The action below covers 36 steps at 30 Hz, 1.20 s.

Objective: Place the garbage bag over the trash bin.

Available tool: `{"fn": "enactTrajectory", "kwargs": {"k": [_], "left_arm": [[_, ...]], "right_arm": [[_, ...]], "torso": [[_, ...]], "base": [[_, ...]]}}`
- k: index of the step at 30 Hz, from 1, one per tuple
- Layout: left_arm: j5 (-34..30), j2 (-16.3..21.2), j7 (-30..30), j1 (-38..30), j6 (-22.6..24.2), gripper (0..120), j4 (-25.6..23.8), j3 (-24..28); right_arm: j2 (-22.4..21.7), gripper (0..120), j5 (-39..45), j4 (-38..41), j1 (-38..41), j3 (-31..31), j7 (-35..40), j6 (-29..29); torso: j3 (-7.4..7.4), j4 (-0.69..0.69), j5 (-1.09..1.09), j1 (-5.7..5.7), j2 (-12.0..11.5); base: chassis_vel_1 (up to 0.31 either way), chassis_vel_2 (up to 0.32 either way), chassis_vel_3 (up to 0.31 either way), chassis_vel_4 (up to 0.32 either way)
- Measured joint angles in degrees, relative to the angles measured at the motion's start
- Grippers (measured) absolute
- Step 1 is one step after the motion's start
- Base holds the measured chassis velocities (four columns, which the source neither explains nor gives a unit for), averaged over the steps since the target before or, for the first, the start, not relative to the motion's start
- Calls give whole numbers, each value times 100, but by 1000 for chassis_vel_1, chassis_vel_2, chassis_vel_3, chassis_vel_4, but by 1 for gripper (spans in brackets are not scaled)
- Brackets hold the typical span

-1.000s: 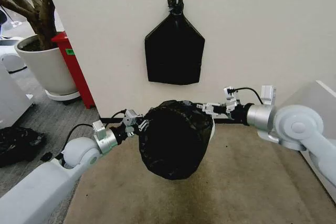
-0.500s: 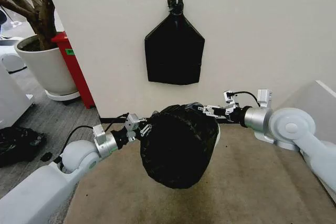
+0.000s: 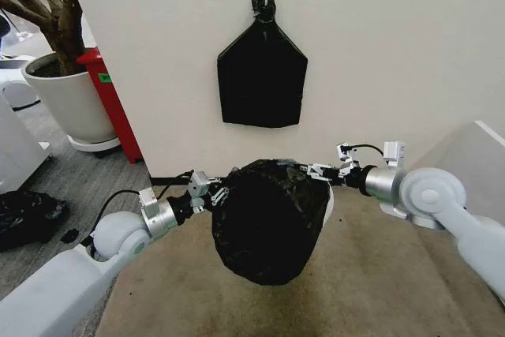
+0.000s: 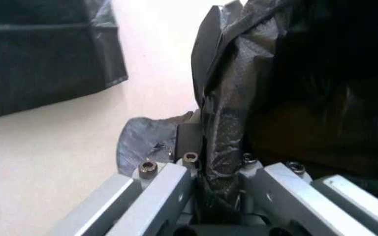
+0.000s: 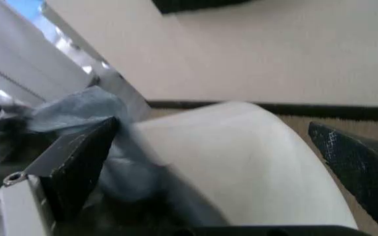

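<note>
The bag is thin black plastic, wrinkled and faintly glossy. The bin is smooth, matt cream plastic. The left hand has brushed metal fingers. The carpet looks rough and tan.

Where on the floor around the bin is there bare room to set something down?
Bare carpet lies in front of the garbage bag between the arms. It is crowded at the trash bin, where the left gripper and right gripper flank the bag.
</note>
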Motion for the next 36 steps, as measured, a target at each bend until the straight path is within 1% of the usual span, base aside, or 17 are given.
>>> {"fn": "enactTrajectory", "kwargs": {"k": [5,7,10,12,15,16,19,21,22,23,24,25,26,29,30,32,36], "left_arm": [[-458,-62,-325,63,231,0,-27,20],[-496,-66,-354,68,247,0,-31,20],[-704,-99,-619,108,348,0,-38,34],[-819,-126,-1007,136,410,0,-56,65],[-1211,-204,-1931,186,655,0,-223,102],[-1211,-204,-1931,186,655,0,-223,102],[-1595,-257,-2873,199,916,0,-497,155],[-1948,-305,-3778,180,1127,0,-691,197],[-2070,-324,-4031,164,1185,0,-740,209],[-2070,-324,-4031,164,1185,0,-740,209],[-2326,-365,-4541,123,1330,0,-839,233],[-2501,-386,-4847,102,1437,0,-912,250],[-2603,-396,-5003,94,1488,0,-956,258],[-3183,-436,-5748,47,1758,0,-1157,286],[-3183,-436,-5748,47,1758,0,-1157,286],[-3561,-475,-6169,3,1899,0,-1245,312],[-4165,-571,-6828,-126,2060,0,-1293,385]], "right_arm": [[-26,100,343,150,45,160,185,199],[-30,100,388,166,45,176,204,220],[-44,100,659,282,-2,330,376,368],[-32,100,695,317,-93,456,449,490],[58,100,645,311,-572,985,520,566],[58,100,645,311,-572,985,520,566],[162,100,145,192,-1049,1339,470,636],[273,100,-210,125,-1369,1559,340,756],[328,100,-320,116,-1465,1635,293,797],[328,100,-320,116,-1465,1635,293,797],[457,100,-609,108,-1706,1785,122,936],[562,100,-881,108,-1902,1887,-52,1055],[628,100,-1044,112,-2022,1946,-170,1137],[1013,100,-2021,185,-2740,2163,-774,1780],[1013,100,-2021,185,-2740,2163,-774,1780],[1301,100,-2754,249,-3153,2248,-1132,2233],[1680,100,-3501,396,-3571,2337,-1411,2575]], "torso": [[0,0,0,0,0],[0,0,0,0,0],[0,0,0,0,0],[0,1,0,0,0],[0,1,0,0,0],[0,1,0,0,0],[0,-2,2,0,0],[0,-2,2,0,0],[0,0,0,0,0],[0,0,0,0,0],[0,1,0,0,0],[0,1,1,0,0],[0,1,1,0,0],[-1,-1,2,0,1],[-1,-1,2,0,1],[-1,-1,0,0,0],[-1,-1,1,0,0]], "base": [[0,0,0,0],[0,0,0,0],[0,0,0,0],[0,0,0,0],[0,0,0,0],[0,0,0,0],[0,0,0,0],[0,0,0,0],[0,0,0,0],[0,0,0,0],[0,0,0,0],[0,0,0,0],[0,0,0,0],[0,0,0,0],[0,0,0,0],[0,0,0,0],[0,0,0,0]]}}
